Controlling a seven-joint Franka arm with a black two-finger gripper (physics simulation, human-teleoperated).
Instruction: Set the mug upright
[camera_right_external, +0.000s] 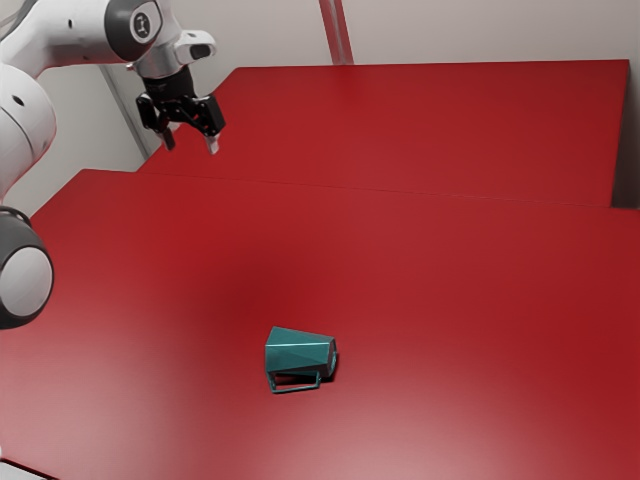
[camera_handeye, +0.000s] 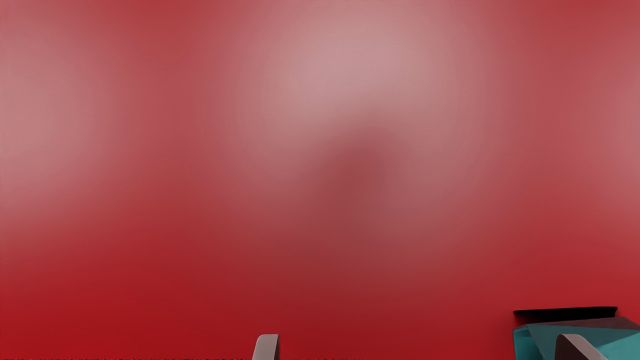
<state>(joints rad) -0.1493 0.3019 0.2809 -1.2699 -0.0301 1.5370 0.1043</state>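
In the exterior view my gripper (camera_right_external: 191, 145) hangs high above the table, toward the exterior view's upper left, well apart from the mug. A teal mug (camera_right_external: 298, 352) lies on its side on the red table, its handle down along the near side. The wrist view has my gripper (camera_handeye: 417, 347) with its two fingertips wide apart and nothing held between them. Part of the mug (camera_handeye: 537, 342) appears beyond one fingertip, which covers some of it; the rest of the mug is cut off there.
The red table (camera_right_external: 450, 290) extends around the mug, with another red surface (camera_right_external: 430, 130) behind it. A pale object with a dark edge (camera_right_external: 22, 472) sits at the exterior view's lower left corner.
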